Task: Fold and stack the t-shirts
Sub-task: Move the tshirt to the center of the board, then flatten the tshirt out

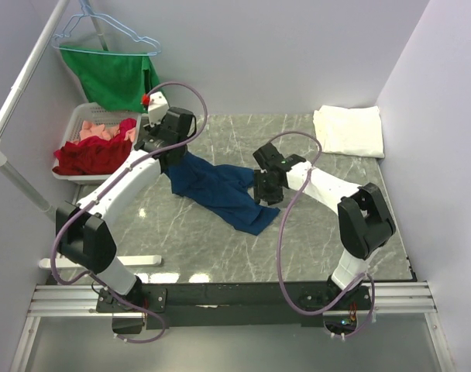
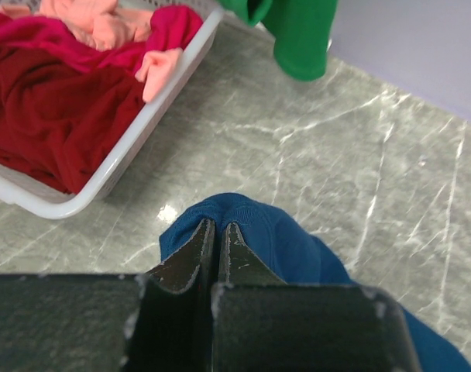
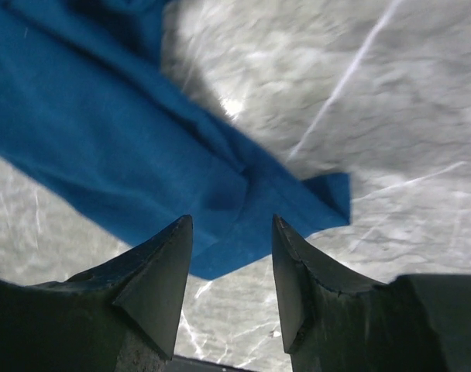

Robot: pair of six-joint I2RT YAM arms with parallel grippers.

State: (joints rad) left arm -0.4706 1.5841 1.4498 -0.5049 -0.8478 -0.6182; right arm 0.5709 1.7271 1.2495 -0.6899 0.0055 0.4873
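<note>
The navy blue t-shirt [image 1: 220, 190] lies crumpled and stretched across the middle of the marble table; its chest print is hidden. My left gripper [image 1: 172, 159] is shut on the shirt's upper left edge, and the cloth [image 2: 259, 225] bunches around its fingertips in the left wrist view. My right gripper [image 1: 265, 190] is open and hovers over the shirt's right edge [image 3: 220, 194], holding nothing. The white t-shirt [image 1: 348, 130] lies folded at the back right corner.
A white basket [image 1: 73, 167] with red and pink clothes stands at the back left; it also shows in the left wrist view [image 2: 127, 155]. A green cloth [image 1: 115, 77] hangs on a hanger above it. Walls close in both sides.
</note>
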